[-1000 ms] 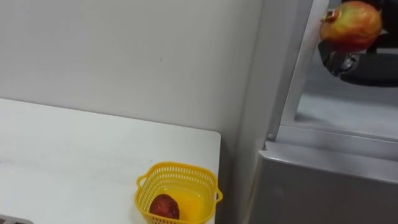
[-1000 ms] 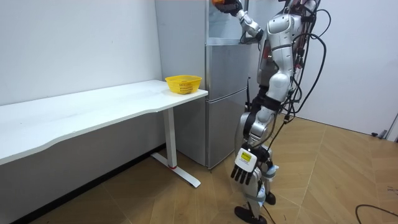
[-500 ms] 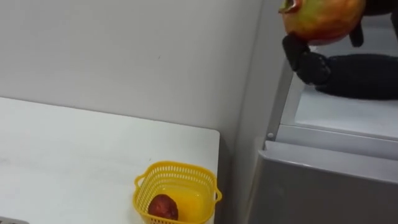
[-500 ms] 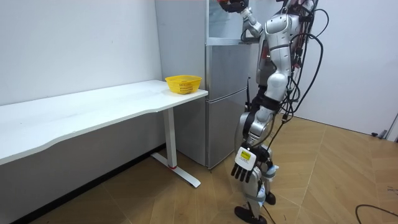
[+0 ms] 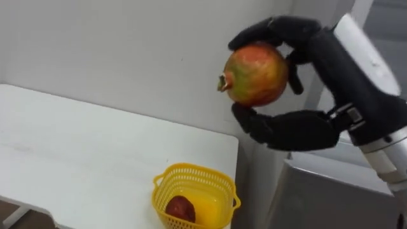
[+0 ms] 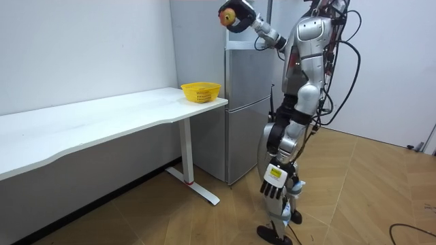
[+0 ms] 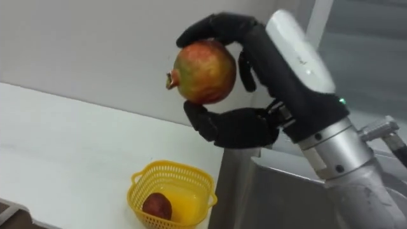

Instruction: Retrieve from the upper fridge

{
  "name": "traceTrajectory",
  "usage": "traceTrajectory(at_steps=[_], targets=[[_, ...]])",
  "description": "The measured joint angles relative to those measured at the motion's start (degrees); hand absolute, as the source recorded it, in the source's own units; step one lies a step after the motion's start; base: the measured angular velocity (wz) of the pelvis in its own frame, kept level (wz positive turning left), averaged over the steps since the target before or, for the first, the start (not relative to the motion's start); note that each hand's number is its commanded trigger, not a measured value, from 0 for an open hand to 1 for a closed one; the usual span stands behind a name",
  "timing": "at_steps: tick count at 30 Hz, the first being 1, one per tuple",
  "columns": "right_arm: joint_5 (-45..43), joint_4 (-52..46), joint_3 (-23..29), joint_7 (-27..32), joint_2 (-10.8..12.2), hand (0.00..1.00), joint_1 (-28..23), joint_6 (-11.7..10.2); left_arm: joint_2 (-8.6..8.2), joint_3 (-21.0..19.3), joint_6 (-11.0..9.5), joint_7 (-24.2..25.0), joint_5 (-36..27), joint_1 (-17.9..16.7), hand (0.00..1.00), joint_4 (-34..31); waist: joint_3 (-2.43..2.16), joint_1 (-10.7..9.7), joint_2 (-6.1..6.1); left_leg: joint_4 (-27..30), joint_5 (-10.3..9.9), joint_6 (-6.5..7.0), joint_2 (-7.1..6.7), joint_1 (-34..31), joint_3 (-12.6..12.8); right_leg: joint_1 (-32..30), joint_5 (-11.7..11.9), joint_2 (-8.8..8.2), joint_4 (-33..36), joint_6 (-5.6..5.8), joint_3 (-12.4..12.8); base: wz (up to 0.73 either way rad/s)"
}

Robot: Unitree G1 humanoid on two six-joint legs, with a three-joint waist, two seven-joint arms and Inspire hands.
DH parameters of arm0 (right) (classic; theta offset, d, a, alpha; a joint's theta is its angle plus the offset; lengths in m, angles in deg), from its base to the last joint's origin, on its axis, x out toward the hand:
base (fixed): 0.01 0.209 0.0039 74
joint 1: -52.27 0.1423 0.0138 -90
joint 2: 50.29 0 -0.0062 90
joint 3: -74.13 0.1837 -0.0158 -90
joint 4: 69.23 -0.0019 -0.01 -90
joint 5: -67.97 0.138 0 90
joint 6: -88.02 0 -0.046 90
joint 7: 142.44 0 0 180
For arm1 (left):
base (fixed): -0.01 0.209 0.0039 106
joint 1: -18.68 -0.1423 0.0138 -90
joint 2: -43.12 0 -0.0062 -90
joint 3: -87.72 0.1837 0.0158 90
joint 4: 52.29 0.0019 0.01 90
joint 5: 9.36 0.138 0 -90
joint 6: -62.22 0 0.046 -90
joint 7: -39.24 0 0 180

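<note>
Swung out from the fridge [image 5: 318,197], right hand's [image 5: 321,60] fingers [image 5: 270,28] clasp a red-yellow pomegranate [image 5: 255,74].

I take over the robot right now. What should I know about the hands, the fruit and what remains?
Right hand: shut on the pomegranate, raised high beside the fridge.
Left hand: open, hanging low by the legs.
Yellow basket: on the table corner, one dark red fruit inside.
Done: pomegranate is out of the fridge.
Left: probably lower it into the basket.
</note>
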Motion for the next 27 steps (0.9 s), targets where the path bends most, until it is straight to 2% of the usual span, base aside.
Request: traceTrajectory(at_steps=[2, 7, 10, 13, 17, 21, 24, 27], targets=[[-1.3, 1.6, -0.4, -0.5, 1.5, 1.0, 0.0, 0.1, 0.45, 0.0, 0.1, 0.6, 0.0, -0.1, 0.0, 0.1, 0.05, 1.3, 0.02, 0.0, 0.0, 0.0, 0.01, 0.0, 0.0, 0.0, 0.0, 0.0, -0.1, 0.0, -0.2, 0.0], [-2.5, 9.1, -5.5, -1.1, 1.7, 1.0, 0.0, 0.6, 1.33, 1.1, 0.4, 1.0, 0.0, 0.3, 0.0, 0.5, 0.09, 2.2, -0.13, 0.1, 0.0, 0.01, -0.21, -0.2, -1.7, 0.5, 0.0, -0.17, 0.0, 0.03, -1.7, 0.16], [-2.8, 13.5, -7.2, -2.6, 1.7, 1.0, 0.0, 1.8, 1.69, 1.4, 0.5, 0.8, 0.0, 1.4, 0.0, 1.0, 0.42, 2.7, -0.78, 0.2, 0.0, -0.04, -0.27, -1.1, -2.8, 0.3, 0.0, -0.18, 0.0, 0.04, -2.8, 0.19], [-3.6, 14.8, -7.3, -3.1, 1.7, 1.0, 0.0, 1.7, 1.67, 1.4, 0.6, 0.6, 0.0, 1.2, 0.0, 1.1, 0.31, 2.9, -1.28, 0.9, 0.1, -0.12, -0.29, -1.9, -3.1, -0.1, 0.0, -0.1, -0.1, 0.04, -3.1, 0.13], [-4.6, 20.1, -7.5, -3.1, 1.7, 1.0, 0.0, 1.7, 1.83, 0.9, 0.6, 1.0, 0.0, 1.2, 0.0, 0.8, 0.37, 4.7, -2.05, 1.1, 0.1, -0.13, -0.27, -2.0, -3.5, 0.0, 0.0, -0.14, -0.1, 0.04, -4.3, 0.06], [-4.3, 23.9, -9.0, -3.2, 1.7, 1.0, 0.0, 1.7, 1.99, 1.0, 0.5, 1.1, 0.0, 1.5, 0.0, 0.5, 0.67, 5.8, -2.99, 1.7, 0.1, -0.15, -0.4, -3.0, -4.4, -0.3, 0.0, -0.17, -0.1, 0.04, -4.6, 0.09], [-4.1, 27.0, -11.2, -3.1, 1.7, 1.0, 0.1, 1.8, 2.34, 1.1, 0.6, 1.1, 0.0, 1.8, 0.0, 0.4, 0.33, 7.3, -3.65, 1.9, 0.1, -0.17, -0.4, -3.8, -4.5, -0.9, 0.0, -0.15, -0.1, 0.03, -4.5, 0.02], [-3.9, 31.9, -14.6, -2.8, 1.7, 1.0, 0.1, 1.7, 3.1, 1.6, 0.9, 0.8, 0.0, 2.3, 0.0, 1.0, 0.38, 8.5, -4.25, 2.2, 0.1, -0.19, -0.46, -3.8, -4.6, -0.6, 0.0, -0.16, -0.1, 0.03, -4.6, 0.09]])
